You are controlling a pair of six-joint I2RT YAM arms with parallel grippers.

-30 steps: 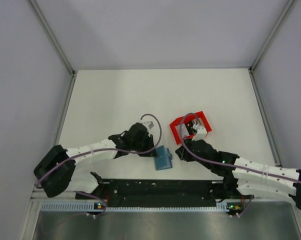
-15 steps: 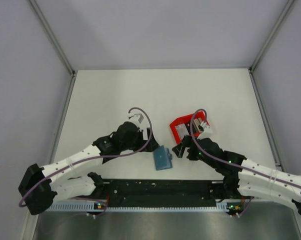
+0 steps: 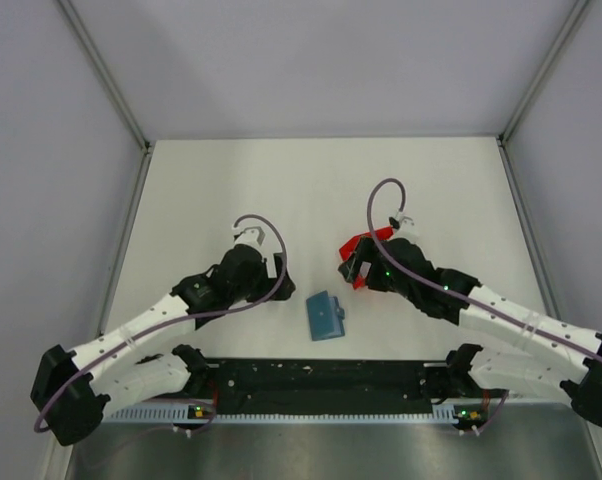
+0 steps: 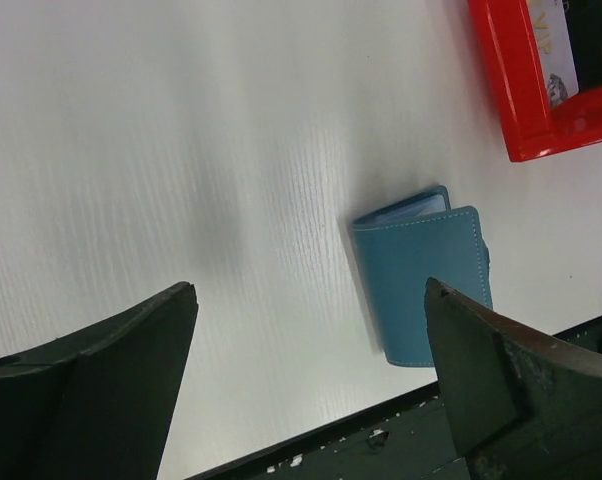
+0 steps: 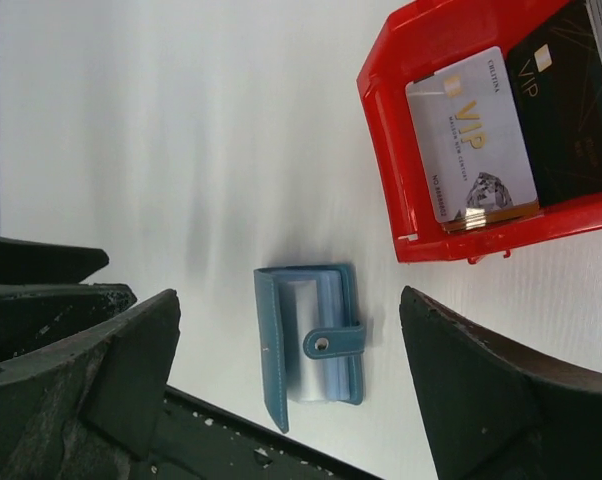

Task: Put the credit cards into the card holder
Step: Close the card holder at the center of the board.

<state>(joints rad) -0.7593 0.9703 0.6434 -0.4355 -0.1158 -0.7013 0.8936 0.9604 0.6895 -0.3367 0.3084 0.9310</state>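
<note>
White table (image 3: pixel 281 190), matte, walled on three sides. Two loose items directly on it: teal card holder (image 3: pixel 326 315), propped on its edge and partly open, near the front edge just beyond the black base rail (image 3: pixel 321 375); red tray (image 5: pixel 383 150) further back and to the right, near the holder, not touching.

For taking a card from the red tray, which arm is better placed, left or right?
Probably right. The right gripper, open, hangs at the red tray where the credit cards lie; the left gripper, also open, is farther off, on the other side of the card holder.
</note>
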